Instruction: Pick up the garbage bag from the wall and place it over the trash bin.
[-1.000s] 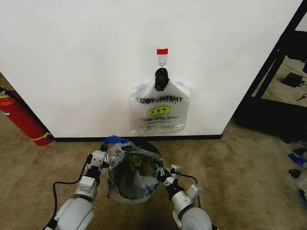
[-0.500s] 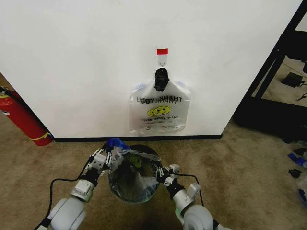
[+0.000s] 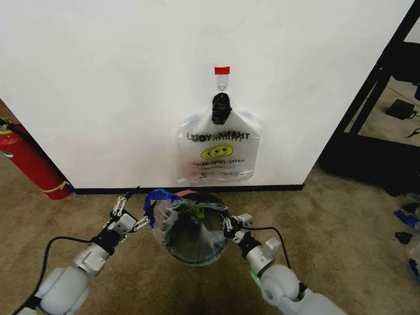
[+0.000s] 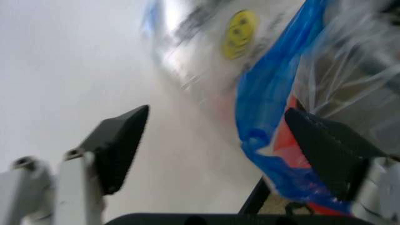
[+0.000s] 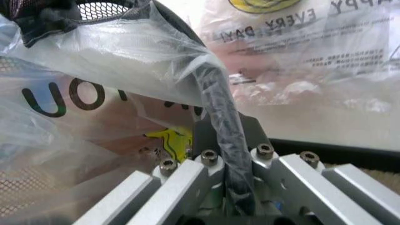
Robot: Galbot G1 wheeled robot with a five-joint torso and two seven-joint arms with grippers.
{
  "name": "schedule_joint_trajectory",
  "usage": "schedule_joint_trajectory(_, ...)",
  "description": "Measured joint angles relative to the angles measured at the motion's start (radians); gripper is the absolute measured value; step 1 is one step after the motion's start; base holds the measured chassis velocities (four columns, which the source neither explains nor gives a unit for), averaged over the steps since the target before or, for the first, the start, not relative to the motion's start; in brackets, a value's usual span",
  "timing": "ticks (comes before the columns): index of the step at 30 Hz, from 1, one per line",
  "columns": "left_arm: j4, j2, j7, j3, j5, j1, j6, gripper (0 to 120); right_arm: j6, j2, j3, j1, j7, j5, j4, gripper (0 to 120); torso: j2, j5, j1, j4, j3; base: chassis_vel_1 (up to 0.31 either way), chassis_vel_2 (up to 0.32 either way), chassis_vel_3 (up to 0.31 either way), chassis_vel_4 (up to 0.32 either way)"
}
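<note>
Plastic is now draping over the trash bin [image 3: 191,230]; I am spreading my left tool [image 3: 122,213] wide, freeing the garbage bag [image 3: 172,205], my right tool [image 3: 231,226] pinching its rim

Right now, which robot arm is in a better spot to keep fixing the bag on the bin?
Probably the right gripper: it is shut on the garbage bag at the trash bin rim. The left gripper is open beside it.

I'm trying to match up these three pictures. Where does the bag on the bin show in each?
Head view: the garbage bag is draped over the trash bin, low centre.
Left wrist view: its blue strip runs beside the open left gripper.
Right wrist view: its plastic fills the upper left.
Shared landmark: the hanging bags with the smiley.
</note>
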Motion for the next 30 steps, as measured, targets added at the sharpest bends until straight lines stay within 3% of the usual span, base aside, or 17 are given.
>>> schedule_joint_trajectory(5, -0.010, 0.027, 0.202, -0.034, -0.013, -0.040, -0.044, 100, -0.010, -0.031, 0.008, 0.010, -0.043, -0.014, -0.006, 0, 0.000, 0.0000, 0.000, -0.0002, 0.000, 0.000, 0.000, 0.000, 0.000)
schedule_joint_trajectory(18, -0.010, 0.113, 0.431, 0.038, 0.004, -0.146, -0.041, 100, -0.010, -0.061, 0.021, -0.002, -0.130, -0.120, -0.007, 0, 0.000, 0.0000, 0.000, -0.0001, 0.000, 0.000, 0.000, 0.000, 0.000)
schedule_joint_trajectory(24, 0.003, 0.120, 0.504, 0.081, 0.012, -0.186, -0.035, 86, -0.009, -0.066, 0.019, 0.006, -0.132, -0.130, -0.008, 0, 0.000, 0.0000, 0.000, 0.0000, 0.000, 0.000, 0.000, 0.000, 0.000)
schedule_joint_trajectory(30, 0.027, 0.119, 0.517, 0.143, 0.011, -0.239, -0.031, 61, -0.009, -0.069, 0.011, 0.016, -0.127, -0.128, -0.017, 0, 0.000, -0.0001, 0.000, 0.0000, 0.000, 0.000, 0.000, 0.000, 0.000)
